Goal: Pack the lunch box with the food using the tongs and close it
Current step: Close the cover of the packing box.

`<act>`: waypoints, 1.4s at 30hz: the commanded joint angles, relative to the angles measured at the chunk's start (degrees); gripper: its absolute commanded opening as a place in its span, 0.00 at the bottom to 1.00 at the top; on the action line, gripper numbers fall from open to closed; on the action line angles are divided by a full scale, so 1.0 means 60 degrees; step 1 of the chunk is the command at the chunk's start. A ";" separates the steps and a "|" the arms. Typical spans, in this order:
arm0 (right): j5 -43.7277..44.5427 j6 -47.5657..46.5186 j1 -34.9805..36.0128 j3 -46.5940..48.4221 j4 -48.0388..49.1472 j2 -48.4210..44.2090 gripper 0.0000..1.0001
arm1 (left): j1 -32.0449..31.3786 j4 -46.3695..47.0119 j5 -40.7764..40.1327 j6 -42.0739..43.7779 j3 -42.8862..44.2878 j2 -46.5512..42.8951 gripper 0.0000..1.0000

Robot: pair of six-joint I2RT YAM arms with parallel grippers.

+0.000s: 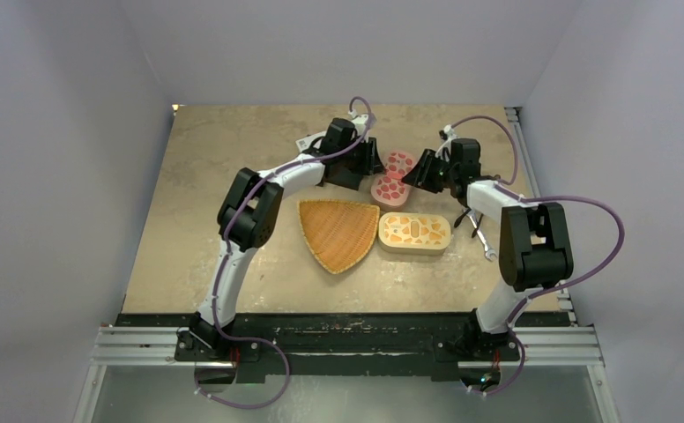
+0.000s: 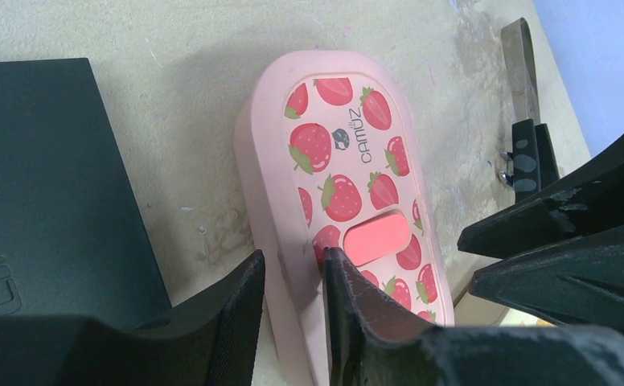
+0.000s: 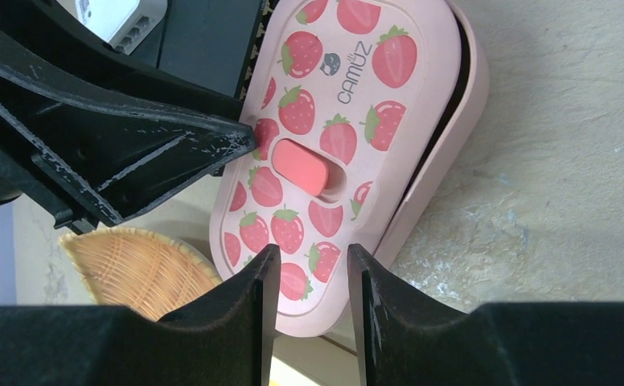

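Pale lavender walls [image 1: 56, 176] enclose a beige tabletop [image 1: 206, 159] (scuffed, mottled)

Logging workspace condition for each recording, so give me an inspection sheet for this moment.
Surface: beige table, scuffed and stained.
Job's things: pink strawberry lunch box, lid askew on its base; tongs on the table by the right arm; food: nothing seen.
Clutter: orange wicker tray; orange-patterned box, lid on.
Grippers: left gripper and right gripper each straddle the pink box's edge; grip unclear.
Cables: purple cables looping off both arms.
Surroundings: plain pale walls.
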 commanded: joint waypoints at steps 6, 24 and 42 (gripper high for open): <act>0.0551 -0.0011 0.0031 -0.0050 -0.0080 -0.0708 0.40 | 0.0221 0.0397 0.1063 -0.0752 0.0167 0.0538 0.36; 0.1101 0.0075 -0.0056 -0.0372 0.0102 -0.0717 0.42 | 0.0420 0.1958 0.2258 -0.2641 -0.0722 0.0363 0.09; 0.1079 0.0092 -0.0387 -0.0551 0.0503 -0.0505 0.49 | 0.0623 0.3228 0.2422 -0.3678 -0.1435 0.0106 0.00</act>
